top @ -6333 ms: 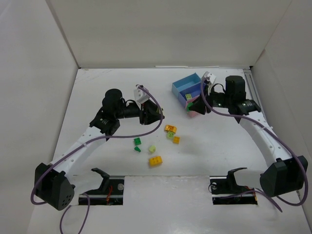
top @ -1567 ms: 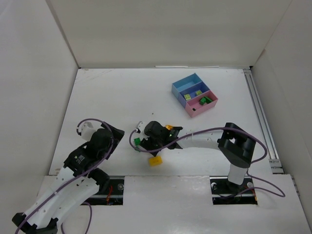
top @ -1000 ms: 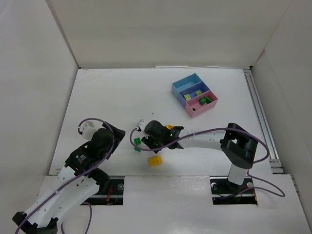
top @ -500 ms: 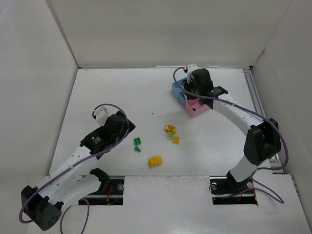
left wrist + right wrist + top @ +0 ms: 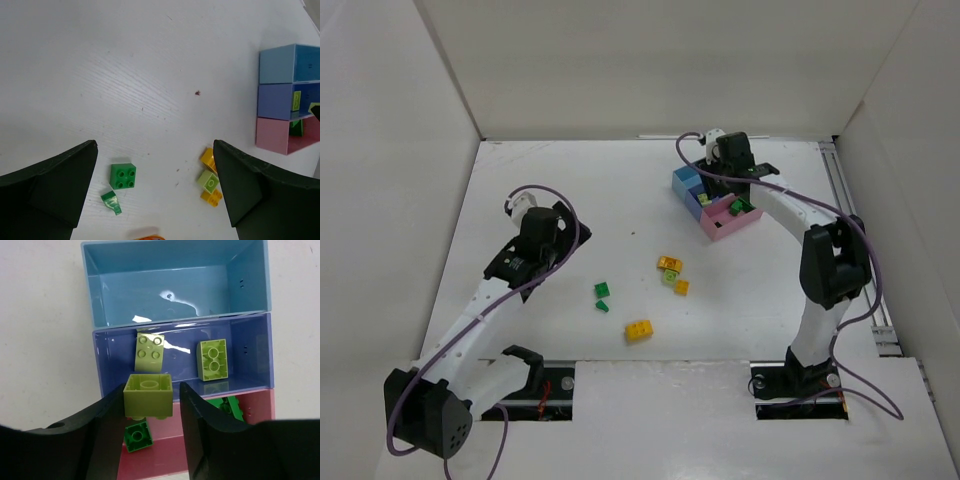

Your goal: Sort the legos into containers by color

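My right gripper (image 5: 151, 405) hovers over the joined containers (image 5: 718, 195), open. A pale lime lego (image 5: 148, 395) sits between its fingers against the left one, with a gap to the right one. It hangs above the border of the darker blue tray (image 5: 245, 350) and the pink tray (image 5: 165, 460). Two lime legos (image 5: 149, 353) (image 5: 213, 359) lie in the darker blue tray and green ones (image 5: 137, 435) in the pink. The lighter blue tray (image 5: 175, 285) holds nothing. My left gripper (image 5: 155, 145) is open and empty above the table, over a green lego (image 5: 123, 176).
Loose on the table are a small green piece (image 5: 110, 202), two orange-yellow bricks (image 5: 208, 159) (image 5: 212, 197) around a lime one (image 5: 208, 181), and a bigger orange-yellow brick (image 5: 639, 330) nearer the front edge. White walls enclose the table on three sides.
The right arm swung from the loose bricks at mid-table to the trays carrying the lime lego, and its jaws have widened. The left arm reached forward over the table.
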{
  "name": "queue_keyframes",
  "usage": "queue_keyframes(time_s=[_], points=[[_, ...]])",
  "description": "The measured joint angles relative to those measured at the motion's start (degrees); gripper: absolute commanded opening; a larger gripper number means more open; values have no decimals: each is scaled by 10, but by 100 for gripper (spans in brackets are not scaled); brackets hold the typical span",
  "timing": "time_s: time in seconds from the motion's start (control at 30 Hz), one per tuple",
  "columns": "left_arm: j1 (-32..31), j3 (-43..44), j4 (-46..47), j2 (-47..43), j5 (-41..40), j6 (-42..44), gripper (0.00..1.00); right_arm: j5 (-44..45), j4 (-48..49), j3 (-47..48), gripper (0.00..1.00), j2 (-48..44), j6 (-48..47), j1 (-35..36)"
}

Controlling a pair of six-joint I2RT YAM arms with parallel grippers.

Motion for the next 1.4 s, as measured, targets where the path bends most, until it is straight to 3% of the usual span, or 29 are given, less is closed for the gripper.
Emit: queue_keyframes(time_s=[0.1, 0.4, 0.5, 0.67, 0.83, 1.1, 1.4], points=[[0, 0, 9, 0, 13, 13, 100, -1, -3, 9, 64, 12, -4, 0], [0, 0, 12, 0, 23, 29, 100, 21, -9, -1, 65, -9, -16, 23], [0, 0, 10, -2, 23, 30, 100, 25, -11, -47, 65, -57, -17, 70], [0, -12, 2, -32, 28, 26, 100, 17, -13, -129, 64, -116, -11, 207], [0, -51, -4, -81, 45, 19, 100, 12, -33, -198, 65, -120, 80, 308], [0, -93, -23, -131, 73, 10, 100, 96, -66, -228, 69, -119, 288, 341], [0, -93, -36, -144, 76, 10, 100, 154, -91, -206, 69, -74, 395, 350]])
